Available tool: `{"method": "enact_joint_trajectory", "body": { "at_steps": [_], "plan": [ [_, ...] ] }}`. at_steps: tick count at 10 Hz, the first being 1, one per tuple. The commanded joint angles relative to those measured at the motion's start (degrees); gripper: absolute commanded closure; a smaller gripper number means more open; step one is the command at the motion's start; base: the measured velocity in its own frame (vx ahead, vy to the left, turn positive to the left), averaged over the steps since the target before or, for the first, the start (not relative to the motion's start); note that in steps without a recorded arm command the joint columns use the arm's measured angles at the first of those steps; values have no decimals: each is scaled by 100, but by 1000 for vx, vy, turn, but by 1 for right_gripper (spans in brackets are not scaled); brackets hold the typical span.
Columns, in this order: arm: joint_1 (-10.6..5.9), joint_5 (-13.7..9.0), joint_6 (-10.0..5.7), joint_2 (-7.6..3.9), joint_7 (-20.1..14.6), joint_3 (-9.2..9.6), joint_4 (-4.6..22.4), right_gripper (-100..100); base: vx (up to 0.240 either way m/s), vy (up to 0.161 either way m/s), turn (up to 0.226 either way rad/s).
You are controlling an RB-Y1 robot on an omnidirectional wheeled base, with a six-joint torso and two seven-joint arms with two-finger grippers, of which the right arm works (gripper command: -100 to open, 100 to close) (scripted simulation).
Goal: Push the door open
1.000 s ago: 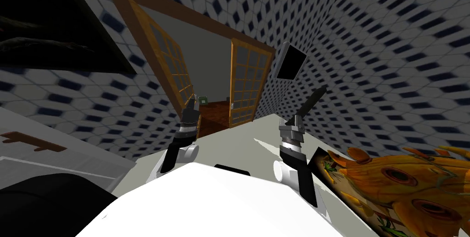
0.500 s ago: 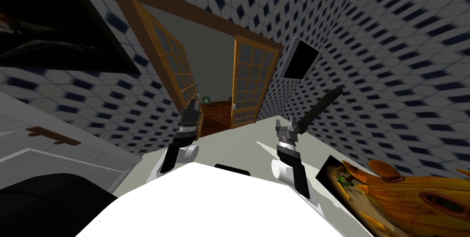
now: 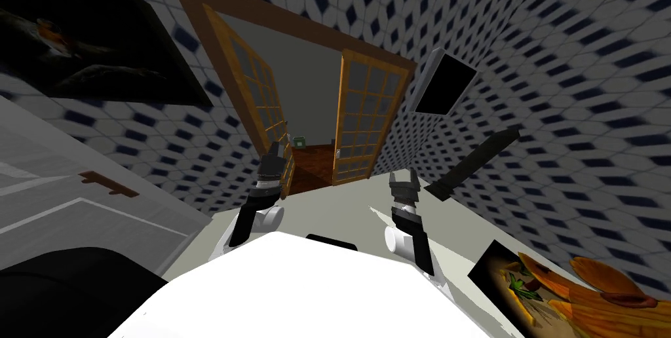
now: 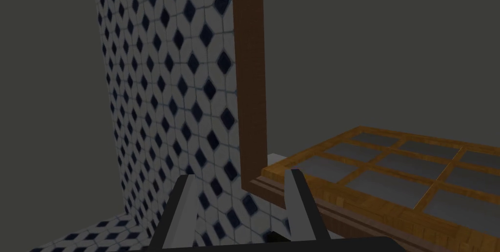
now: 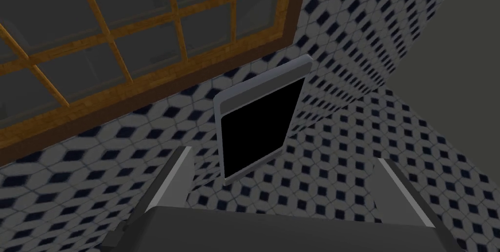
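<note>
My left gripper [image 4: 239, 176], fingers parted, is held well short of the half-open left door leaf [image 4: 400, 171], while my right gripper [image 5: 285, 155] hangs spread wide.

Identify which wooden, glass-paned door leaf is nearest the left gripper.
The left wooden glass-paned leaf: the left gripper lines up with it in the head view, though well short of it; the right leaf stands apart.

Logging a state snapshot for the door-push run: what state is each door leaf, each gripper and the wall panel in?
Left door leaf: partly open.
Right door leaf: partly open, with a gap between the two leaves.
Left gripper: open, empty, short of the left leaf, not touching it.
Right gripper: open, empty, aimed at the wall panel.
Wall panel: screen black.
</note>
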Motion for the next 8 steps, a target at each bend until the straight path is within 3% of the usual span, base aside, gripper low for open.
{"method": "enact_joint_trajectory", "body": {
  "at_steps": [1,8],
  "plan": [
    [-120,-77,-92,-51,-177,-12,286,-100,98,-32,161],
    [-523,-418,-472,-198,-950,6,1445,-100,87,-38,168]
  ]
}}
